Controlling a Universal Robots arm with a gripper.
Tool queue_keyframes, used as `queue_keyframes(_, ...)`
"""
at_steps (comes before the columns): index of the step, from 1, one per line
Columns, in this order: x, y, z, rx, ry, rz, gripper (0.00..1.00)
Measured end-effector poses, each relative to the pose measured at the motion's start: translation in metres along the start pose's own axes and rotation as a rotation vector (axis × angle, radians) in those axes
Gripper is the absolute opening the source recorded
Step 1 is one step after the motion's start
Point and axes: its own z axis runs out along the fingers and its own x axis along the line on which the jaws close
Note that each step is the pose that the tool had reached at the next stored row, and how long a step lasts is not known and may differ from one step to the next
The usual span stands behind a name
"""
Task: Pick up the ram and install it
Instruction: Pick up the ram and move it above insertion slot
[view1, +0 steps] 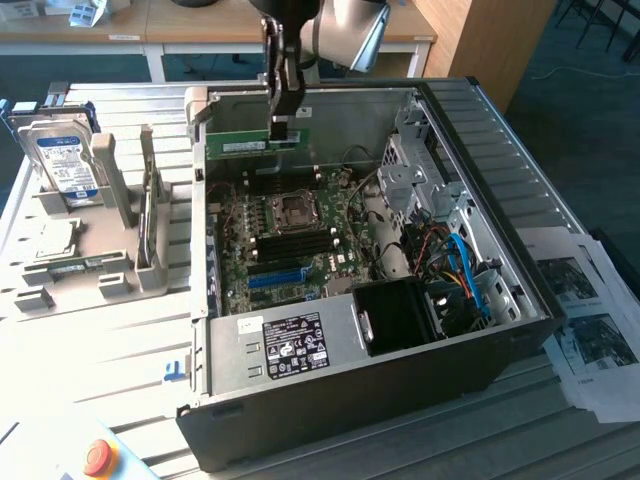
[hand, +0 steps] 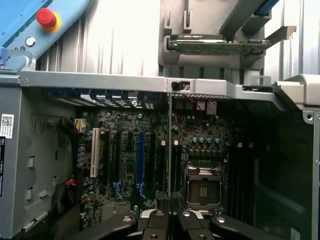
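Observation:
The ram is a long green stick with a pale label, hanging level over the back of the open computer case. My gripper is shut on the end of the stick toward the exterior view's right. In the wrist view the ram is seen edge-on as a thin line running out from between my gripper fingers. Under it lies the motherboard, with the processor socket and dark memory slots beside it.
A grey fixture tray on the exterior view's left holds a hard drive and other parts. A red emergency stop button sits at the front corner. Cables and a drive cage fill the case's other side. Papers lie beside it.

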Motion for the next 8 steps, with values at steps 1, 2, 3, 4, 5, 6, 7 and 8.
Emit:
queue_keyframes(1,0.0,-0.0028,-0.0001,-0.0001,0.0,0.0,0.12)
queue_keyframes(2,0.0,-0.0056,-0.0002,-0.0002,0.0,0.0,0.12)
queue_keyframes(3,0.0,-0.0083,-0.0003,-0.0004,0.0,0.0,0.12)
queue_keyframes(4,0.0,-0.0109,-0.0004,-0.0004,0.0,0.0,0.12)
queue_keyframes(5,0.0,-0.0136,-0.0006,-0.0006,0.0,0.0,0.12)
queue_keyframes(6,0.0,-0.0162,-0.0006,-0.0006,0.0,0.0,0.12)
queue_keyframes(7,0.0,-0.0188,-0.0007,-0.0007,-0.0001,0.0,0.12)
queue_keyframes(8,0.0,-0.0212,-0.0008,-0.0008,0.0,0.0,0.12)
